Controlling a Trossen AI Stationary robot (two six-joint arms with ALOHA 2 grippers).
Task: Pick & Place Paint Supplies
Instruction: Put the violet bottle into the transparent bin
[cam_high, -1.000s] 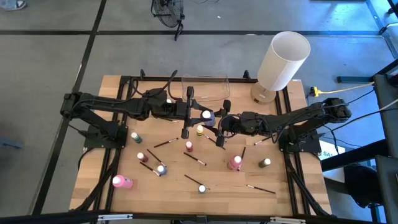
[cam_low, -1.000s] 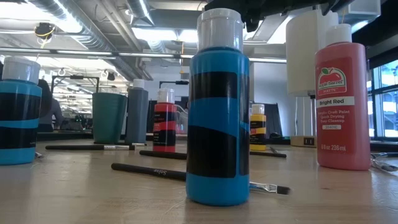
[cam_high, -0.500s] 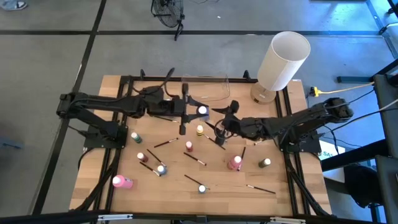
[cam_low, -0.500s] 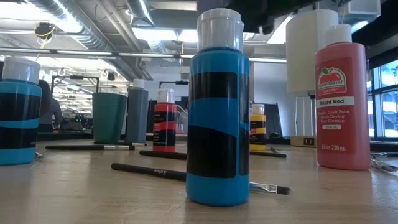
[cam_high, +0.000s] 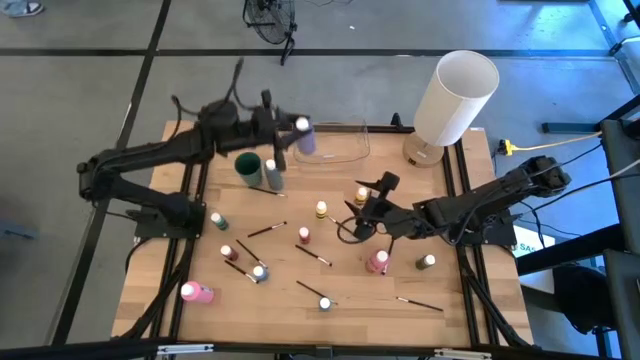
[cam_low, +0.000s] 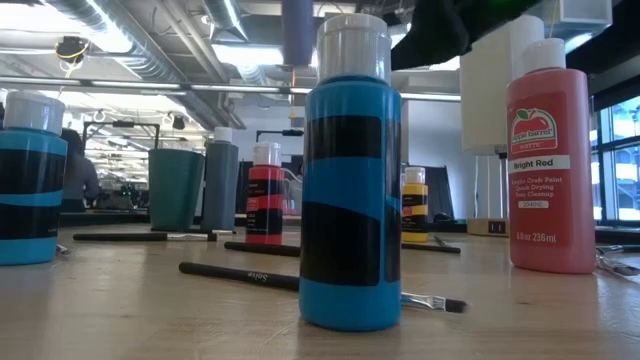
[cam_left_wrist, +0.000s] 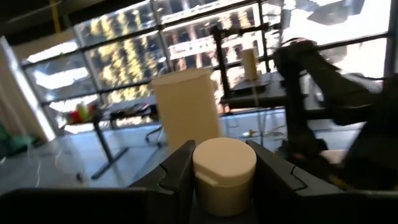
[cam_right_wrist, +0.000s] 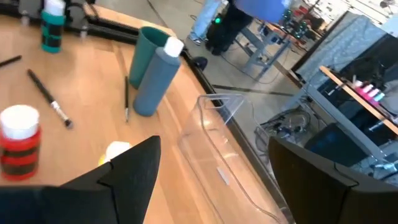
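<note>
My left gripper (cam_high: 288, 133) is shut on a lilac paint bottle (cam_high: 305, 140) with a white cap. It holds the bottle in the air at the near left corner of the clear plastic container (cam_high: 340, 145), and the bottle's lilac body (cam_low: 297, 30) shows high up in the low view. My right gripper (cam_high: 366, 202) stands open above the middle of the table, beside a yellow-topped bottle (cam_high: 360, 190). Other paint bottles and thin dark paintbrushes such as one (cam_high: 312, 255) stand and lie scattered on the wood. My left gripper pinches the lilac bottle just under its white cap (cam_left_wrist: 224, 171), one finger (cam_left_wrist: 177, 174) on each side. The fingers come in level from the table's left. The bottle hangs upright, lifted well clear of the table.
A teal cup (cam_high: 248, 165) and a grey bottle (cam_high: 273, 175) stand below the left arm. A tall white cylinder (cam_high: 455, 95) stands at the far right corner. A yellow bottle (cam_high: 321, 210), a red one (cam_high: 303, 236) and pink ones (cam_high: 378, 262) stand mid-table.
My left gripper has swung from the table's middle toward the far edge and the clear container, rising a little, and the lilac bottle has stayed upright in its hold. The teal cup and grey bottle now show where the arm was. My right gripper has rolled and drawn back slightly rightward.
</note>
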